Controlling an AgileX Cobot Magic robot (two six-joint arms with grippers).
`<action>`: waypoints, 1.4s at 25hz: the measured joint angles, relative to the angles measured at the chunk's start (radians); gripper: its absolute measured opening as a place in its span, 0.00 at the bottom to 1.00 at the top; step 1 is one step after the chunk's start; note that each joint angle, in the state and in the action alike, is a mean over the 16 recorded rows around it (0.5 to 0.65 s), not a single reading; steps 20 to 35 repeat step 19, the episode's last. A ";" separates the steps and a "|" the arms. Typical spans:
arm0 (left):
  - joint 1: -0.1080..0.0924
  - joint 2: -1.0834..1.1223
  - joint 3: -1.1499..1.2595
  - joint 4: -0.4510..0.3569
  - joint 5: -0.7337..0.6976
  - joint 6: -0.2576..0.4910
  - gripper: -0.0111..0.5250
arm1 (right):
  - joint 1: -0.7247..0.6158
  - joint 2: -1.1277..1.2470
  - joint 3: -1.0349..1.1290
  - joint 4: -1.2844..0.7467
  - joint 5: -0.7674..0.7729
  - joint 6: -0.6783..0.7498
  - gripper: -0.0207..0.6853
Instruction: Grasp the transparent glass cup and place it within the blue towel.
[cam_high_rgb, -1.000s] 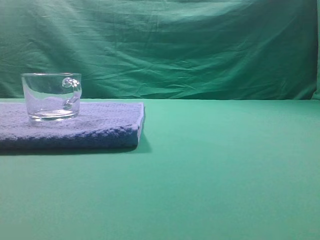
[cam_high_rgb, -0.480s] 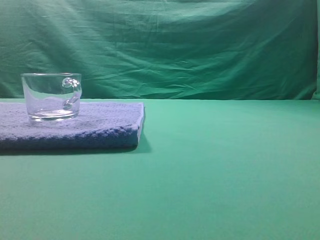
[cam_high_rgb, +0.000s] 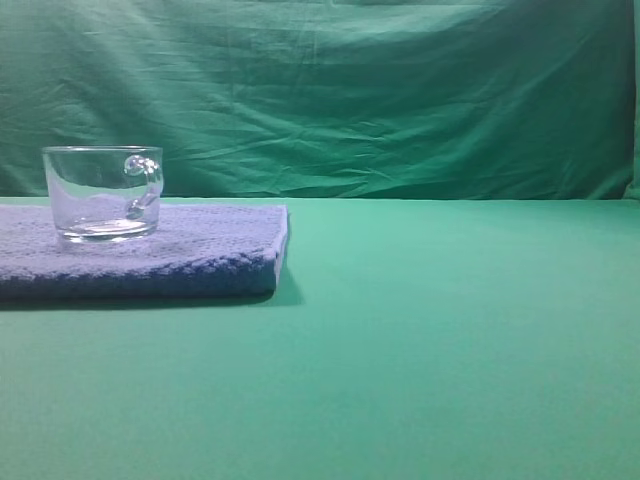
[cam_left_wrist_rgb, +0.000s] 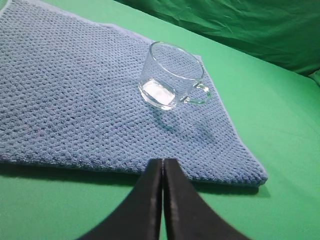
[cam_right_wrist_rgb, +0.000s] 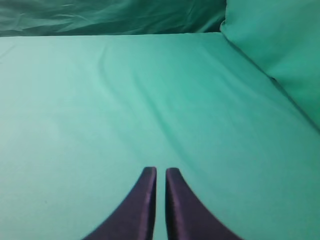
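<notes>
The transparent glass cup (cam_high_rgb: 103, 193) stands upright on the blue towel (cam_high_rgb: 200, 250) at the left, handle toward the right. In the left wrist view the cup (cam_left_wrist_rgb: 172, 76) sits near the towel's (cam_left_wrist_rgb: 75, 100) far right corner. My left gripper (cam_left_wrist_rgb: 162, 163) is shut and empty, held back over the towel's near edge, well short of the cup. My right gripper (cam_right_wrist_rgb: 160, 172) is shut with a thin slit between the jaws, empty, over bare green cloth. Neither gripper shows in the exterior view.
A green cloth covers the table (cam_high_rgb: 450, 330) and hangs as a wrinkled backdrop (cam_high_rgb: 350, 90) behind it. In the right wrist view a green fold (cam_right_wrist_rgb: 280, 45) rises at the right.
</notes>
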 joint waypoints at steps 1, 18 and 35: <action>0.000 0.000 0.000 0.000 0.000 0.000 0.02 | 0.000 0.000 0.001 0.002 0.003 0.000 0.12; 0.000 0.000 0.000 0.000 0.000 0.000 0.02 | 0.000 0.000 0.001 0.006 0.013 -0.002 0.12; 0.000 0.000 0.000 0.000 0.000 0.000 0.02 | 0.000 0.000 0.001 0.006 0.013 -0.002 0.12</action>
